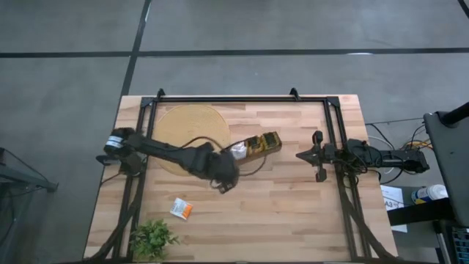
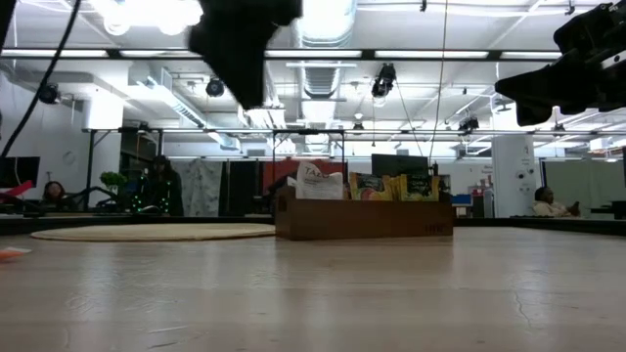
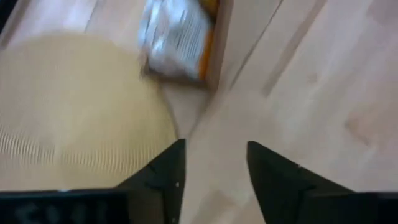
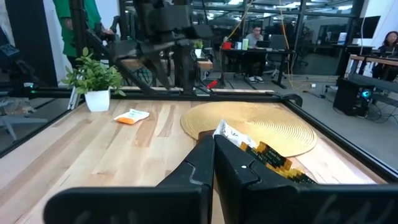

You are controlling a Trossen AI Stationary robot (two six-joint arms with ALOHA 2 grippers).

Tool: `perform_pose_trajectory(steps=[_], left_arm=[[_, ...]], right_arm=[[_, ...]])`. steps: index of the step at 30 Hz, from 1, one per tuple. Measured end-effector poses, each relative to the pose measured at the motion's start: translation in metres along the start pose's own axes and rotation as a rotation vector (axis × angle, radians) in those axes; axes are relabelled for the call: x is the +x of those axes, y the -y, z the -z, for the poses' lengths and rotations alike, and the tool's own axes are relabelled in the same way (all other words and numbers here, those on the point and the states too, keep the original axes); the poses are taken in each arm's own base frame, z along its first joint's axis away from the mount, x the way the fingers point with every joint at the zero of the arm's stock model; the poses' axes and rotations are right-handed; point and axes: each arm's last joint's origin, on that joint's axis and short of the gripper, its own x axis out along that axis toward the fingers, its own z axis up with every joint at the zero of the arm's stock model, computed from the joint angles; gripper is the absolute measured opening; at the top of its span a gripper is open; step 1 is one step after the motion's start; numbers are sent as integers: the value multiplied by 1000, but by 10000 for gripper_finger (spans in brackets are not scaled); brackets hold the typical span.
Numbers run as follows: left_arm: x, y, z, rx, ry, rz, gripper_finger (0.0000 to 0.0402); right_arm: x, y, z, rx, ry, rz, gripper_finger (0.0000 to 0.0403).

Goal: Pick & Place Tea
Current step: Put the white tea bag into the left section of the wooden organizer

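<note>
The wooden tray (image 1: 258, 145) lies mid-table and holds several tea sachets (image 2: 391, 186) standing on edge; a white one (image 3: 177, 40) sits at its left end. One white-and-orange sachet (image 1: 181, 209) lies flat on the table toward the near left, also in the right wrist view (image 4: 132, 116). My left gripper (image 1: 226, 180) hovers open above bare wood just near of the tray's left end, its fingers (image 3: 214, 155) empty. My right gripper (image 1: 302, 155) waits shut (image 4: 214, 149) at the table's right, pointing at the tray.
A round woven mat (image 1: 192, 132) lies far left, partly under the left arm. A small potted plant (image 1: 152, 238) stands at the near left corner. A black frame (image 1: 242, 97) runs along the far and side edges. People and desks show beyond the table.
</note>
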Motion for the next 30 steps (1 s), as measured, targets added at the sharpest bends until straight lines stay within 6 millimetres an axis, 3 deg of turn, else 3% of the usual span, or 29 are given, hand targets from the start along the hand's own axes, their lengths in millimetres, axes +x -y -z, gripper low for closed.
perform_pose_trajectory(steps=[6,14,21,30], left_arm=[[-36,3,36,-154,-88,-24,215],[-55,3,90,-335,-156,-40,225],[-45,-10,133,-443,-238,93,225],[-15,-16,172,-478,-360,214,225]], right_arm=[[0,0,0,0,0,0,9],[0,0,0,0,0,1,9],[0,0,0,0,0,0,9],[0,0,0,0,0,1,9]])
